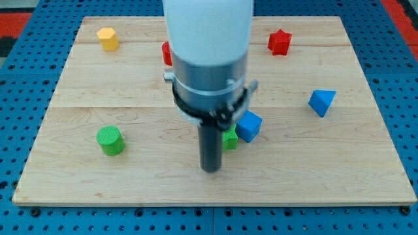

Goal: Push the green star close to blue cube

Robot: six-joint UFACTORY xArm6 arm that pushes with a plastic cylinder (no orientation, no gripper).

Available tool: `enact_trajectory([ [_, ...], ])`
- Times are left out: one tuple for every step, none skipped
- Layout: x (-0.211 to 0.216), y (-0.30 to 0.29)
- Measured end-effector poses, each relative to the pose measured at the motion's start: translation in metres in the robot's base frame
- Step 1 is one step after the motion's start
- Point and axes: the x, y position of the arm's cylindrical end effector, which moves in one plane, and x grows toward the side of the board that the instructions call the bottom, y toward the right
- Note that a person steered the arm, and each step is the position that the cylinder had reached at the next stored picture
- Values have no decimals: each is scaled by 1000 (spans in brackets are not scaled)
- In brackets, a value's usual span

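Observation:
The green star [230, 139] lies near the board's middle, mostly hidden behind my rod, with only its right part showing. The blue cube [249, 125] sits just to its upper right, touching or almost touching it. My tip [210, 168] rests on the board just to the lower left of the green star.
A green cylinder [110, 140] stands at the left. A yellow block [108, 38] is at the top left. A red block [167, 53] peeks out behind the arm. A red star [279, 42] is at the top right. A blue triangular block [321, 102] is at the right.

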Motion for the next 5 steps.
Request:
enact_trajectory([
  [3, 95],
  [-32, 180],
  [-72, 190],
  [-109, 203],
  [-136, 207],
])
